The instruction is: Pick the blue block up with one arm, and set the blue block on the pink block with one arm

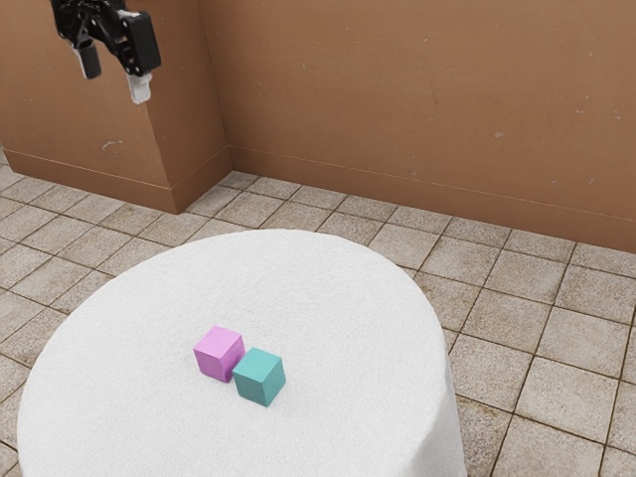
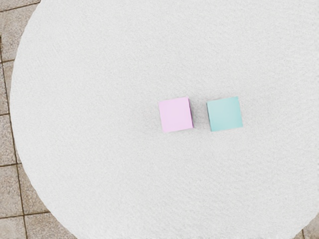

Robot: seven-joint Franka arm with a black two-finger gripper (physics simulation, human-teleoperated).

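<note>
Plain indoor room, brown walls (image 1: 417,89) with baseboard, beige stone-tile floor (image 1: 537,308), round white table (image 1: 328,288) at centre

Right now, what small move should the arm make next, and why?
Probably bring the pincer down toward the blue block, centred above it. The pincer hangs high, open and empty; the blue block lies on the table beside the pink block, with a narrow gap between them in the wrist view, so a finger may fit there.
</note>
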